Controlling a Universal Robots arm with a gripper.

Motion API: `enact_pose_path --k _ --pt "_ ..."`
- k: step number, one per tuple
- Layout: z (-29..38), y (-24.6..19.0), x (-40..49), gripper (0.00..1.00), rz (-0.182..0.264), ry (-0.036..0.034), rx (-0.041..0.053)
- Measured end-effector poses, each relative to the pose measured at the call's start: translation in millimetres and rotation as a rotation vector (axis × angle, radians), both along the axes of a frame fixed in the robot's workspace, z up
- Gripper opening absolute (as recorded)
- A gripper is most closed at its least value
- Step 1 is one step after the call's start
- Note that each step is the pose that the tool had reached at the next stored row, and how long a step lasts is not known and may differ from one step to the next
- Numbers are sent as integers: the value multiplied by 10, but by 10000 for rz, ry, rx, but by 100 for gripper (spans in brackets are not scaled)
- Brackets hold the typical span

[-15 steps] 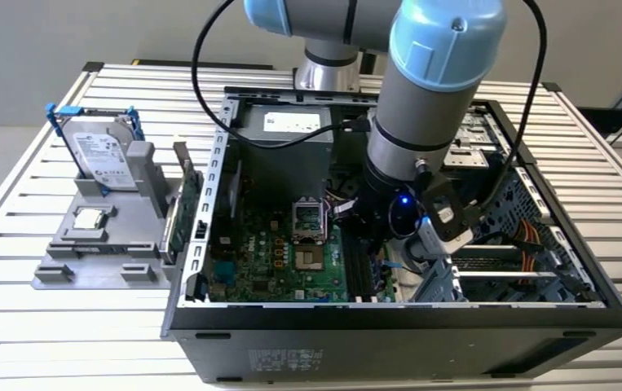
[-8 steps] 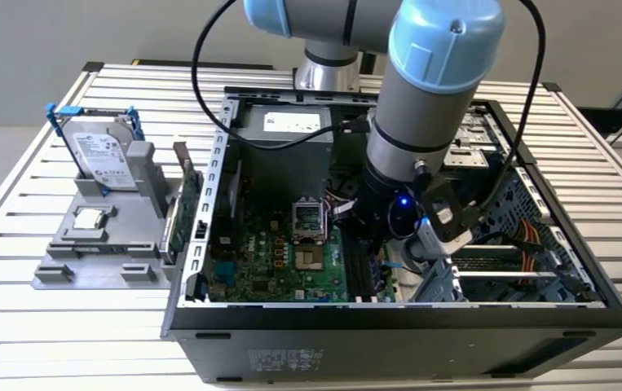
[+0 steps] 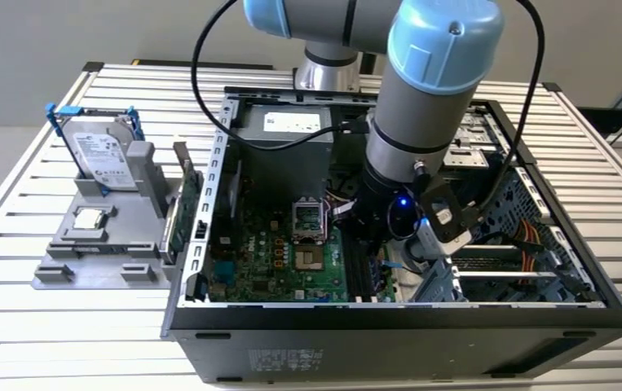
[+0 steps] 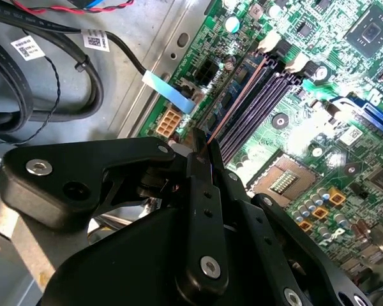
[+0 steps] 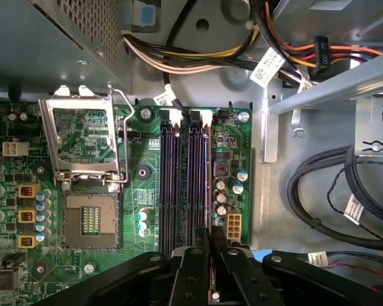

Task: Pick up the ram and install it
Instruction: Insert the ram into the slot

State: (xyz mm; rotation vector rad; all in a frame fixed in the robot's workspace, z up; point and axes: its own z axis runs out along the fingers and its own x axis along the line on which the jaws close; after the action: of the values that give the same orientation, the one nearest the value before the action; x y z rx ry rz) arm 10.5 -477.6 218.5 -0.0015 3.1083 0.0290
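Observation:
My gripper (image 5: 212, 284) is down inside the open computer case (image 3: 207, 244), over the motherboard (image 5: 134, 185). Its black fingers (image 4: 201, 191) are shut on the ram (image 5: 210, 191). I see the ram edge-on as a thin dark strip with a reddish-tan edge (image 4: 236, 99). It runs along the dark memory slots (image 5: 179, 185), in line with the outermost slot beside the small capacitors. Whether it is seated in that slot I cannot tell. In the exterior view the arm's wrist (image 3: 392, 216) reaches low into the case and hides the ram.
An open CPU socket (image 5: 89, 220) lies beside the slots. Black cable loops (image 5: 325, 204) and a wire bundle (image 5: 198, 60) lie close by. Outside the case, a grey fixture (image 3: 82, 252) holds a silver hard drive (image 3: 104, 159); a green card (image 3: 186, 216) stands beside it.

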Motion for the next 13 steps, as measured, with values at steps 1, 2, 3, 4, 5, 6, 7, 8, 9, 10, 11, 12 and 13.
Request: enact_pose_path --k 1,2,3,4,5,6,7,8,9,10,11,12,13 --pt "0 0 0 0 3 0 -1" --pt "0 0 -1 0 10 1 -3" --pt "-1 0 -1 0 17 3 -5" --pt "-1 0 -1 0 20 3 -7" --pt "-2 0 -1 0 20 3 -6" --pt "-3 0 -1 0 21 3 -7" --pt "-5 0 -1 0 21 3 -7" --pt "-10 0 -1 0 21 2 -5" --pt "-16 1 0 0 21 3 -6" --pt "-21 0 -1 0 21 3 -12" --pt "-22 0 -1 0 21 4 -18" --pt "-22 0 -1 0 18 3 -19" --pt "-22 0 -1 0 5 4 -20"
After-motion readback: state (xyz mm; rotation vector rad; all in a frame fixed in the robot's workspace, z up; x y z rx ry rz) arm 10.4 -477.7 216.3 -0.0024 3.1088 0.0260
